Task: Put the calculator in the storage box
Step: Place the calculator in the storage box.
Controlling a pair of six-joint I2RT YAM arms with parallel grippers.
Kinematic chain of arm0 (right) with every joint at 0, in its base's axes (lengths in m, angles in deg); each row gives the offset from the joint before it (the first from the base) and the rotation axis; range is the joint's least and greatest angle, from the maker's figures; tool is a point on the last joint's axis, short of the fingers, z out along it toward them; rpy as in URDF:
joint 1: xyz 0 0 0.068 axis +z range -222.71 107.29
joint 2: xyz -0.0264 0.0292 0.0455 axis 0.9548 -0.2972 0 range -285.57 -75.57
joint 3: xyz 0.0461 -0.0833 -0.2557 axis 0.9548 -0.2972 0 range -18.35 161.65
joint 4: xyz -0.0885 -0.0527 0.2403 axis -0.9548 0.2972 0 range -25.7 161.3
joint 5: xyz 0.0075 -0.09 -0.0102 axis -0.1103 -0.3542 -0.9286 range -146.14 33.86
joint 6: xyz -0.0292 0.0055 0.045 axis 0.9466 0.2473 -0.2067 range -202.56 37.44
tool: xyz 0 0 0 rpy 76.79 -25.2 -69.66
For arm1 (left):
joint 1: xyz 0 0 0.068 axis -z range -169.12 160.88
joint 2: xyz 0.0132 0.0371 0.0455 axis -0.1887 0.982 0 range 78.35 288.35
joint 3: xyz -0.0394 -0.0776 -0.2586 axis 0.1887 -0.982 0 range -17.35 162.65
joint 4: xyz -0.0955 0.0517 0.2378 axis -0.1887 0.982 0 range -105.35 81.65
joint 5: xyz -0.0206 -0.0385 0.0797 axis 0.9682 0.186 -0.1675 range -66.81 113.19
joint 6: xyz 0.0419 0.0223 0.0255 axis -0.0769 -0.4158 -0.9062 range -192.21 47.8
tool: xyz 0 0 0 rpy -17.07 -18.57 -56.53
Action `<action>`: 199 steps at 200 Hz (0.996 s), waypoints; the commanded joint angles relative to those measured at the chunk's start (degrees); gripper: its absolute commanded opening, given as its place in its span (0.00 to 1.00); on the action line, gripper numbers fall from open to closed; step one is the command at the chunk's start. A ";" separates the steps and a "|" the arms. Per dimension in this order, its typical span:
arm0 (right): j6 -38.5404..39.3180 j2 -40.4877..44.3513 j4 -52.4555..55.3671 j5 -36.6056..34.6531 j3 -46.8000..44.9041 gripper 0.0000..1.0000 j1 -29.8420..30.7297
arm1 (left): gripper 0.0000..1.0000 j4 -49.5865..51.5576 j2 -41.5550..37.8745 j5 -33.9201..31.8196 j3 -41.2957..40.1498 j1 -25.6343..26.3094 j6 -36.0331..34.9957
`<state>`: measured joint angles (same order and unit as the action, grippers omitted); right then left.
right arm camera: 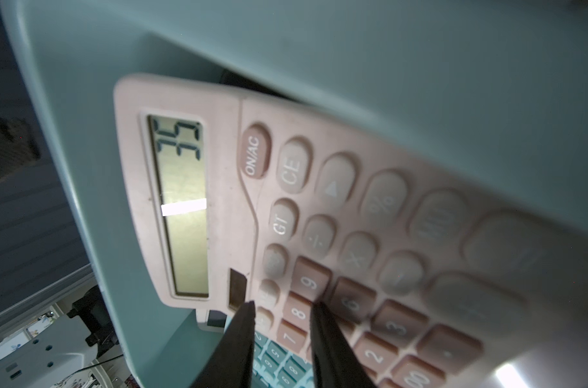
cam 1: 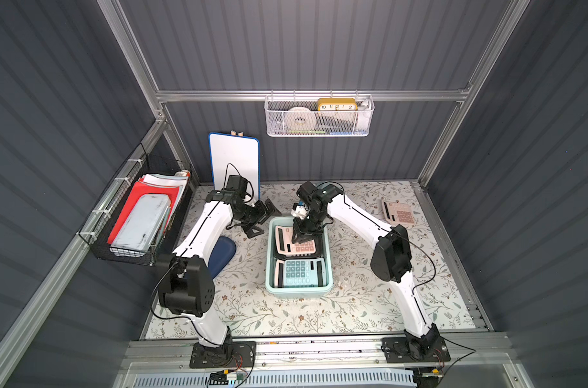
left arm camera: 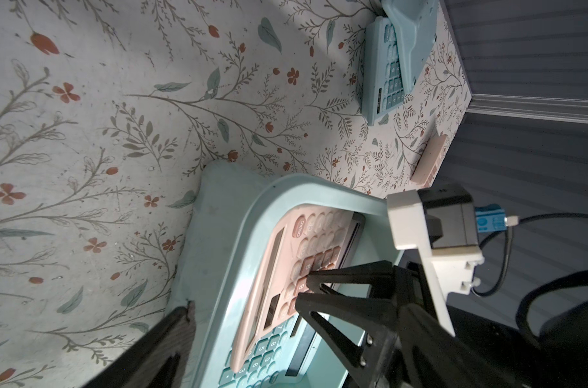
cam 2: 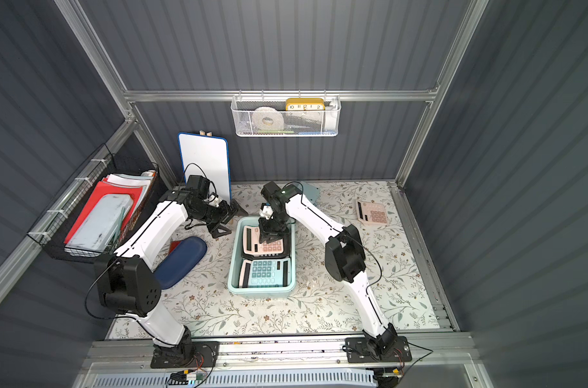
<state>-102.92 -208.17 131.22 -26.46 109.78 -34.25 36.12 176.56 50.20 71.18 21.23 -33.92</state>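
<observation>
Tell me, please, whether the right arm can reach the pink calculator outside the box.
Probably yes: that pink calculator lies uncovered on the table beside the right arm, with nothing between them.

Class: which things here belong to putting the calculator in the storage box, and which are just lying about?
Job: storage box; pink calculator in it, under the right gripper; teal calculator also inside; second pink calculator on the mat, probably.
Lying about: whiteboard; white mesh basket; black wire basket; navy pouch.

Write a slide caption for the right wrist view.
Right gripper, jaws narrowly parted, tips at the keys of a pink calculator lying in the mint storage box, overlapping a teal calculator.
</observation>
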 commanded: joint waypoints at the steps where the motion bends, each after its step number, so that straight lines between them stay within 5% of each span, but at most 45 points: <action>1: -2.57 -1.26 -3.84 4.40 0.29 0.33 0.77 | 0.99 0.71 0.54 0.94 -0.51 -0.24 -0.90; 73: -5.18 3.24 -5.04 1.17 2.89 0.34 -1.34 | 0.99 0.71 -0.18 -0.02 0.81 -0.32 0.86; 155: -3.48 17.80 -1.37 -14.59 -10.14 0.50 -8.40 | 0.97 8.99 5.80 -8.51 6.05 -0.24 -4.16; 199: -1.87 17.82 -2.08 -14.12 -13.91 0.52 -9.73 | 0.91 10.72 9.28 -10.46 8.53 0.19 -5.92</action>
<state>-106.61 -188.60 127.92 -39.32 96.91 -44.13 43.63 184.45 41.63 77.30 21.25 -37.18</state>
